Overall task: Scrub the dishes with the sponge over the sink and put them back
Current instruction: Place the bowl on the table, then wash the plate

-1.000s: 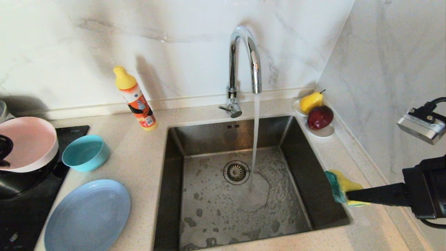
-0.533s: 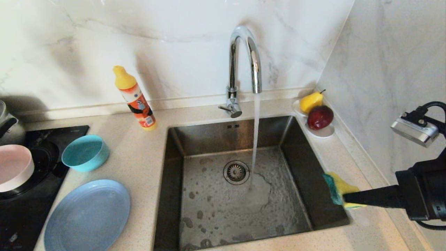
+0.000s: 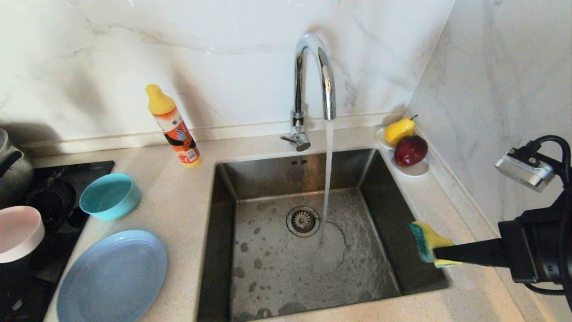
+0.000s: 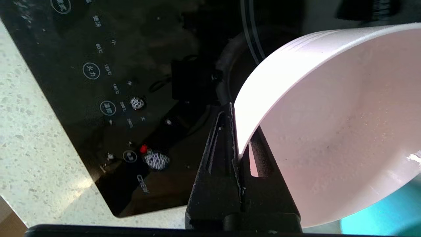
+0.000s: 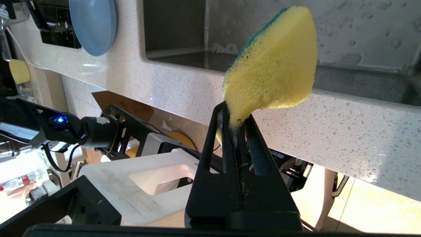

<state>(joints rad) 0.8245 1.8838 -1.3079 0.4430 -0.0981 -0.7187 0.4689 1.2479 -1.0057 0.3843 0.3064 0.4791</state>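
Left gripper (image 4: pixel 241 144) pinches pink bowl (image 4: pixel 329 108) — seemingly tilted.

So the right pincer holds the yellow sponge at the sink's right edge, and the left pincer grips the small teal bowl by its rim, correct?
Not quite. The left pincer grips the pale pink bowl by its rim, as the left wrist view shows; the small teal bowl sits free on the counter. The right pincer does hold the yellow sponge at the steel sink's right edge.
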